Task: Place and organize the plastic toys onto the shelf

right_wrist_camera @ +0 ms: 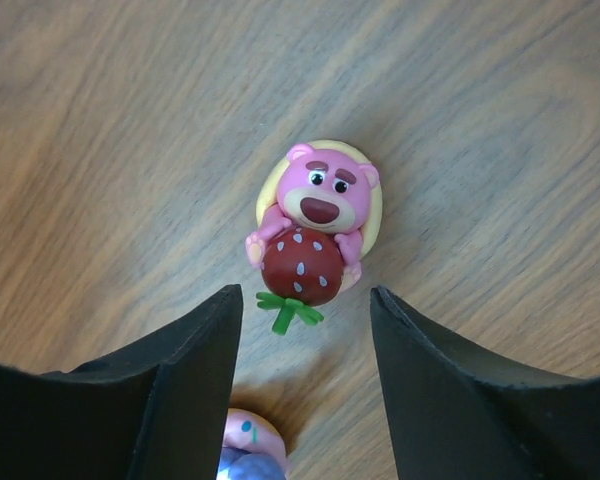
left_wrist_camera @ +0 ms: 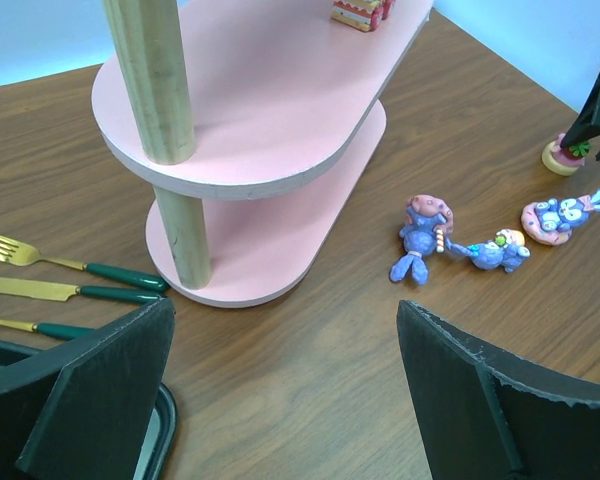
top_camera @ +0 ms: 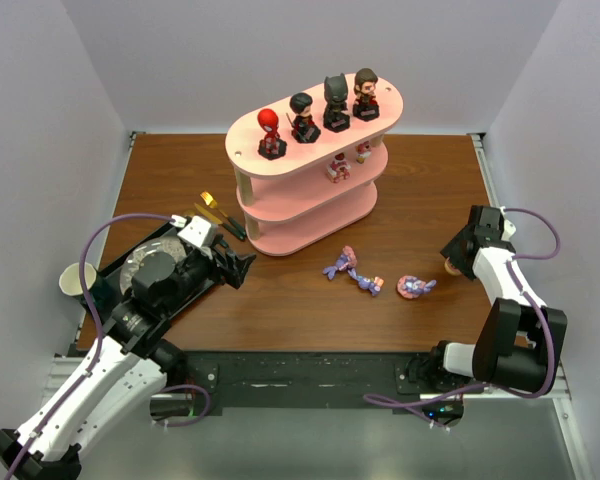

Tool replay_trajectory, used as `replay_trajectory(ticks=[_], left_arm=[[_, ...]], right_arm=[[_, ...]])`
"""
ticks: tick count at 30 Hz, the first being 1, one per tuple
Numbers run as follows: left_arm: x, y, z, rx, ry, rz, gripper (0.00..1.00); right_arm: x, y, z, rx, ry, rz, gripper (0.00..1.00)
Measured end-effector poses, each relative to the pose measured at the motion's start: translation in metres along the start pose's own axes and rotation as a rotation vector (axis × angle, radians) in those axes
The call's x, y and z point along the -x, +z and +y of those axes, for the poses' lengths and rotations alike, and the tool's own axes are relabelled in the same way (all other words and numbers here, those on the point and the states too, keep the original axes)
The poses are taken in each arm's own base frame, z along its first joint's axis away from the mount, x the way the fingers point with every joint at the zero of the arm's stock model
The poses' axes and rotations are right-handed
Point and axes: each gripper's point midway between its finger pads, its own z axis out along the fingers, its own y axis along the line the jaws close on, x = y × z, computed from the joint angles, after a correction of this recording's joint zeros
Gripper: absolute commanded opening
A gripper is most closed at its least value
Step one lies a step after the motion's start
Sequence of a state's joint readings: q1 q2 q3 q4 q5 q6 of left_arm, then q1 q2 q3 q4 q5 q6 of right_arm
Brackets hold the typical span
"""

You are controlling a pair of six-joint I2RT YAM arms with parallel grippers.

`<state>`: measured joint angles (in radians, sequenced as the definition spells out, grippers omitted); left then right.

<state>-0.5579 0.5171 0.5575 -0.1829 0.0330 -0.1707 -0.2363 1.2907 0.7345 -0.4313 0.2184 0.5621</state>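
Note:
The pale pink shelf (top_camera: 280, 235) stands at the table's middle back; it also shows in the left wrist view (left_wrist_camera: 270, 110). Its top board holds a red figure (top_camera: 271, 133), a black-haired figure (top_camera: 303, 117), a black masked figure (top_camera: 336, 103) and a brown-haired figure (top_camera: 366, 95). Two small toys (top_camera: 337, 167) stand on the middle board. Three purple and pink pony-like toys (top_camera: 342, 264) (top_camera: 369, 285) (top_camera: 414, 287) lie on the table in front. My right gripper (right_wrist_camera: 305, 310) is open just above a pink bear holding a strawberry (right_wrist_camera: 315, 225). My left gripper (left_wrist_camera: 285, 310) is open and empty, left of the shelf.
Gold and dark green cutlery (left_wrist_camera: 70, 265) lies left of the shelf's base. A black tray (top_camera: 115, 275) with a round dish lies under my left arm. A paper cup (top_camera: 75, 280) stands at the left edge. Light walls close in the table.

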Motion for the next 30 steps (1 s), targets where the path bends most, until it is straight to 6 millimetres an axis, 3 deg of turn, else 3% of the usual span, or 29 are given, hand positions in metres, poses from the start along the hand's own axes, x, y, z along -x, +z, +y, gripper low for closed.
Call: replay_trajectory(ticks=[6, 14, 17, 24, 30], left_arm=[[-0.001, 0.001, 0.001, 0.005, 0.0, 0.005, 0.97], [-0.002, 0.002, 0.001, 0.005, 0.0, 0.01, 0.97], [-0.003, 0.002, 0.001, 0.006, 0.003, 0.015, 0.97], [-0.009, 0.006, 0.003, 0.011, 0.006, 0.037, 0.96], [-0.013, 0.009, 0.009, 0.035, 0.003, 0.055, 0.96]], right_arm=[[-0.002, 0.004, 0.0, -0.007, 0.011, 0.009, 0.45], [0.001, 0.006, 0.001, -0.005, 0.002, 0.0, 0.09], [0.005, 0.0, 0.003, 0.014, -0.013, -0.015, 0.01], [0.009, -0.024, 0.017, 0.102, -0.089, -0.049, 0.0], [0.008, -0.078, 0.066, 0.264, -0.319, -0.123, 0.0]])
